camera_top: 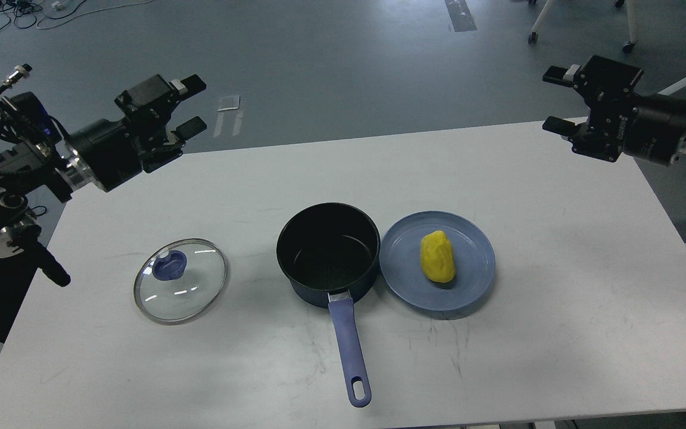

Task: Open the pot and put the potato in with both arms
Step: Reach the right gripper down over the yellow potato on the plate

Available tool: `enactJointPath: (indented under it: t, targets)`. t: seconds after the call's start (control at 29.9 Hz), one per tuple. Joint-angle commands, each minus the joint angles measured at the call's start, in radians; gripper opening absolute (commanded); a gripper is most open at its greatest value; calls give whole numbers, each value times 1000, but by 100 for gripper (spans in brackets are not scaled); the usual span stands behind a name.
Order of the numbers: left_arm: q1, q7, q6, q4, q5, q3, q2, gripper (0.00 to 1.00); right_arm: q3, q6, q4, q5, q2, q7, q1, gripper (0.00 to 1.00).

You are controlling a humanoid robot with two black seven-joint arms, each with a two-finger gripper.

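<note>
- At table centre: pot (pixel 327 250) uncovered, handle toward near edge; glass lid (pixel 180 280) lies to its left
- Potato (pixel 437 257) on blue plate (pixel 468 292), right of pot
- L gripper (pixel 191 105) & R gripper (pixel 556 99) both spread, empty, above far corners
- Potato prob. light, firm, lumpy; pinch across narrow middle

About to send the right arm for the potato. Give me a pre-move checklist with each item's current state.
1. Lid off the pot: ok; the glass lid lies on the table, left of the pot.
2. Pot interior free: ok, nothing seen inside.
3. Potato reachable: ok; it sits uncovered on the blue plate, right of the pot.
4. Right hand open and empty: ok.
5. Left hand clear of the pot: ok; open, raised over the table's far left corner.
6. Plate clear of the pot: cannot tell; the rims look touching.
</note>
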Motion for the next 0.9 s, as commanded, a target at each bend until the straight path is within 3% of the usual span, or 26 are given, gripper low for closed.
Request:
enactJointPath:
  t: [0.0,0.07,0.13,0.4,0.87]
  targets:
    - [-1,69,-10,0,-57,-23,-16,98,-188,0,1,-69,62,0,168,100]
    - [0,119,-17,0,-83,-24,-30,98,-351,0,-2,-121,126,0,294,100]
    - [2,130,-18,0,-99,-24,-38,98,-447,0,-6,-135,184,0,365,100]
    - [5,147,-60,4,-111,-69,-64,98,-689,0,-91,-231,395,0,448,100]
    - [5,149,-60,4,-113,-78,-67,98,-817,0,-173,-293,594,0,445,100]
